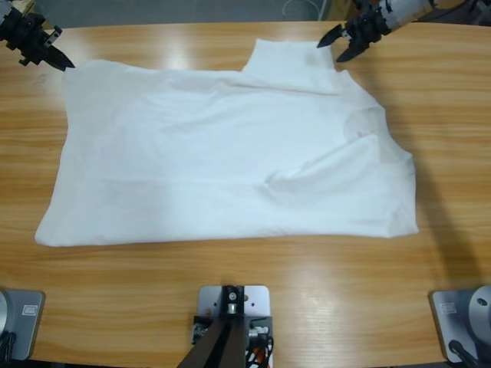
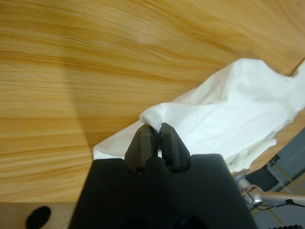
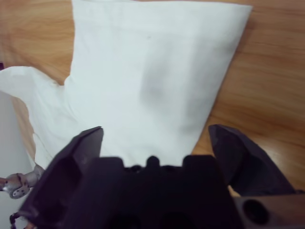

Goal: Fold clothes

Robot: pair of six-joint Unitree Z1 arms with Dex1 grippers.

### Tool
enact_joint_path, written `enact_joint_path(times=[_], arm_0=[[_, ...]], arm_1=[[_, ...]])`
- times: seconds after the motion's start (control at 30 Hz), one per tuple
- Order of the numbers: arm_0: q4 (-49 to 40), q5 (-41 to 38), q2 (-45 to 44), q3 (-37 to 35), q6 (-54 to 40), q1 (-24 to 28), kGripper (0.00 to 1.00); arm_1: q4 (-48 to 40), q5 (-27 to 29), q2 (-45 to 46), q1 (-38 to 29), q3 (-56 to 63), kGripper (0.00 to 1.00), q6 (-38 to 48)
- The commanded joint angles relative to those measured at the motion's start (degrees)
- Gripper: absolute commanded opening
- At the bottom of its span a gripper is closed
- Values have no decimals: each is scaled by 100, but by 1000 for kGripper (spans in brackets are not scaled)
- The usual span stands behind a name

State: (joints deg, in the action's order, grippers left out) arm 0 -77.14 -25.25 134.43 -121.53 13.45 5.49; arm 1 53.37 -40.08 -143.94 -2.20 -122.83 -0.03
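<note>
The white T-shirt [image 1: 230,153] lies folded in half lengthwise across the middle of the wooden worktop [image 1: 245,291], one sleeve pointing toward the far edge. Nothing else rests on the worktop around it, and nothing blocks either arm. The left end effector [image 1: 60,60] sits at the shirt's far left corner, its jaws pressed together on a pinch of cloth. The right end effector [image 1: 337,44] hangs by the far sleeve with its jaws spread wide, holding nothing. No readable print shows; possibly the chest faces down.
</note>
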Motion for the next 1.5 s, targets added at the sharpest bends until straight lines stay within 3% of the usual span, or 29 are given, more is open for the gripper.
enact_joint_path(times=[0.03,0.77,1.3,1.33,1.37,1.5], arm_0=[[-91,46,-4,-85,-62,66,0],[-121,38,-4,-178,-71,101,0],[-126,38,28,-196,-89,137,0],[-126,38,29,-198,-89,137,0],[-126,38,31,-205,-89,137,0],[-135,38,24,-214,-99,152,0]], arm_1=[[424,141,-586,45,-435,821,20],[2129,106,-1241,-138,-2071,816,20],[2143,-87,-1345,-282,-2300,814,-120],[2143,-89,-1350,-284,-2308,756,-120],[2146,-98,-1366,-281,-2319,634,-119],[2171,-96,-1452,-284,-2333,13,-62]])
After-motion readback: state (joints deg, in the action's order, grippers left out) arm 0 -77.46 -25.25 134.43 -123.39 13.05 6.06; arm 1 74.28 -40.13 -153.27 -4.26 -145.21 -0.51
